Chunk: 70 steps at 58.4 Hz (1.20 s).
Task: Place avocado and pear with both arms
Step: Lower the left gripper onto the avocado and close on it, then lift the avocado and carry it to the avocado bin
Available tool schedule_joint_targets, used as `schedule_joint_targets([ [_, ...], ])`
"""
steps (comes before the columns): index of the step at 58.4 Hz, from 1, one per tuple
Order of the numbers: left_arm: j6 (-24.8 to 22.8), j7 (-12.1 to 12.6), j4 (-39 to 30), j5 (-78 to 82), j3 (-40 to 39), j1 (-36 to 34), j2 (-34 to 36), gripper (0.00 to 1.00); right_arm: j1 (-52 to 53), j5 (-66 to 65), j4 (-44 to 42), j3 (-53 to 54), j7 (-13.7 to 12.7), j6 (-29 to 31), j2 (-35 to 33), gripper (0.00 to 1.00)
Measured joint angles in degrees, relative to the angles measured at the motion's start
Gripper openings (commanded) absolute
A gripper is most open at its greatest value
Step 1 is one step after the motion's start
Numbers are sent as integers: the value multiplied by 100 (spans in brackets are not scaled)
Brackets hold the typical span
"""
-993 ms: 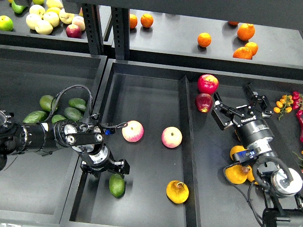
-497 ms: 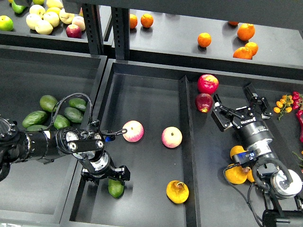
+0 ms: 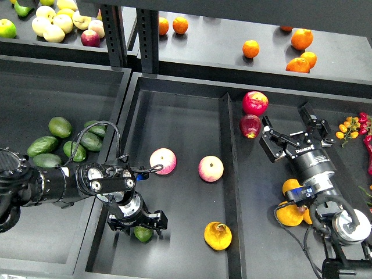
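avocado (image 3: 142,233): dark green, half hidden under left gripper (image 3: 139,224), grip unclear | pear (image 3: 218,235): golden, brown-bruised, lying free | right gripper (image 3: 289,133): fingers spread, empty

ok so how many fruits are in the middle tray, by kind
apples: 2
avocado: 1
pear: 1
total in the middle tray: 4
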Motion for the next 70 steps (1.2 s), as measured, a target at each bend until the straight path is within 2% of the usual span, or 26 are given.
schedule_joint_targets([
  [9,-1,0,-4,-4,-82,75,4,82,-21,1,1,-14,-2,5,0,100],
  [17,-3,0,-34,-27,-185,142,28,69,-25,6,24,-19,-4,6,0,100],
  [23,-3,0,-35,-36,-273,165,64,54,-38,10,31,-30,-7,14,0,100],
  [29,-3,0,-32,-44,-388,220,81,28,-56,12,35,-44,-8,63,0,100],
  [31,-3,0,-23,-45,-455,244,83,24,-60,13,35,-50,-8,79,0,100],
  [50,-3,0,-23,-39,-918,367,251,18,-108,13,35,-61,-7,123,0,100],
  [70,-4,0,-119,-57,-1535,200,546,18,-145,11,44,-74,-8,129,0,100],
])
